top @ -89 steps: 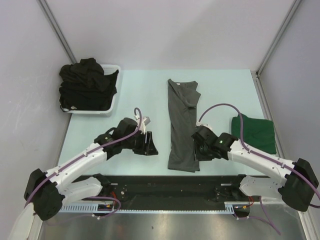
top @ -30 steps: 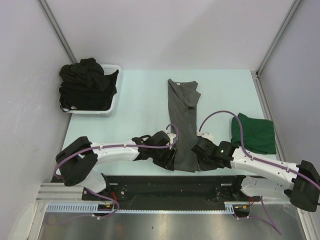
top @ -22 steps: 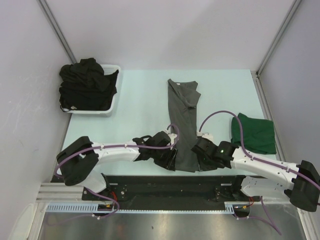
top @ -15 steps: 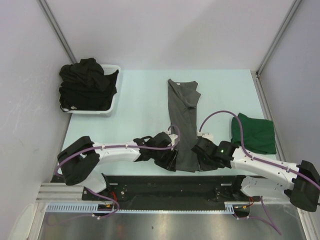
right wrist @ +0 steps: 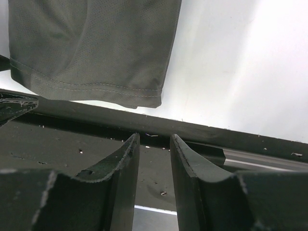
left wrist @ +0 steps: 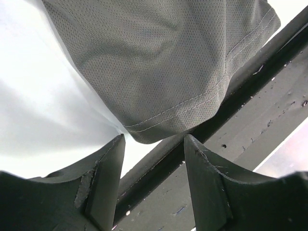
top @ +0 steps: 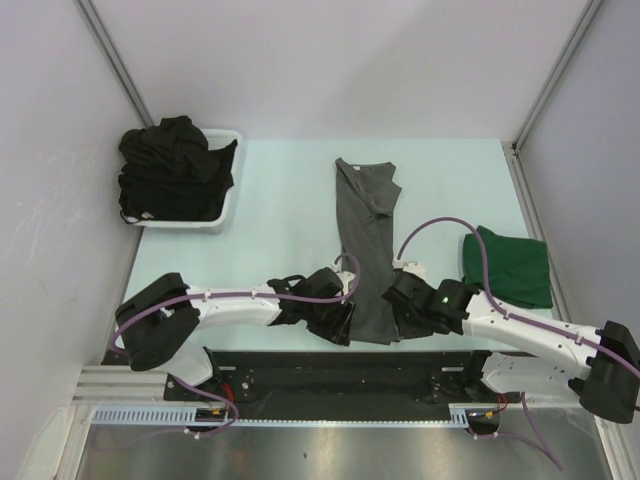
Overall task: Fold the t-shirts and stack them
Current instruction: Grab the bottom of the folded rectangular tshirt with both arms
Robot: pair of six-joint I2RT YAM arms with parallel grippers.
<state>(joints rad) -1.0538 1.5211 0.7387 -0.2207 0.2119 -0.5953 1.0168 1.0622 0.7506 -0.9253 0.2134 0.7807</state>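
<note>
The charcoal t-shirt (top: 362,240) hem (left wrist: 192,103) is being flanked by the left gripper (left wrist: 154,139) and right gripper (right wrist: 154,137), both parted and empty; only one layer risks being pinched.

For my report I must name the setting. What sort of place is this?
Probably a robot test cell: bare grey partition walls, a pale table with the left arm and right arm bolted at its edge, and a white basket of black t-shirts.

The left arm (top: 235,300) and right arm (top: 520,325) stretch low and inward, wrists turned toward each other. The left gripper (left wrist: 153,144) has its jaws well parted and empty. The right gripper (right wrist: 154,144) shows a narrower gap, also empty.
</note>
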